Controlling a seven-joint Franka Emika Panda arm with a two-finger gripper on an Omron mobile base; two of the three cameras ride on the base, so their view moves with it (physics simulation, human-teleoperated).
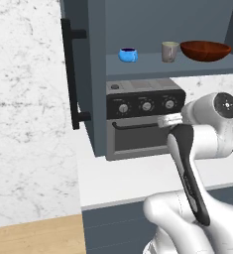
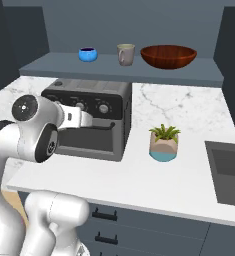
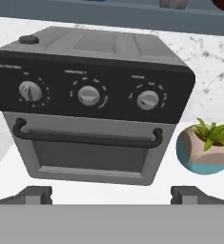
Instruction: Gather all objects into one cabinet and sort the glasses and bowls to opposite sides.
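The dark slate-blue cabinet [image 1: 95, 74] stands open, its door [image 1: 74, 30] swung left with a long black bar handle [image 1: 68, 74]. On its shelf [image 2: 59, 65] a small bright-blue vessel [image 1: 128, 54] [image 2: 88, 54] sits at the left. The grey-beige mug [image 1: 170, 51] [image 2: 125, 54] is in the middle. The wide reddish-brown bowl [image 1: 205, 50] [image 2: 168, 56] is at the right. My gripper [image 3: 112, 195] is open with nothing between its fingers [image 3: 35, 194]. It hangs below the shelf, facing the front of the toaster oven.
A grey toaster oven [image 1: 143, 119] [image 2: 89, 117] [image 3: 92, 105] with three knobs stands on the white marble counter [image 2: 154, 180] under the shelf. A small potted plant [image 2: 164, 142] [image 3: 206, 147] is to its right, a sink [image 2: 229, 167] further right. Grey drawers [image 2: 104, 215] run below.
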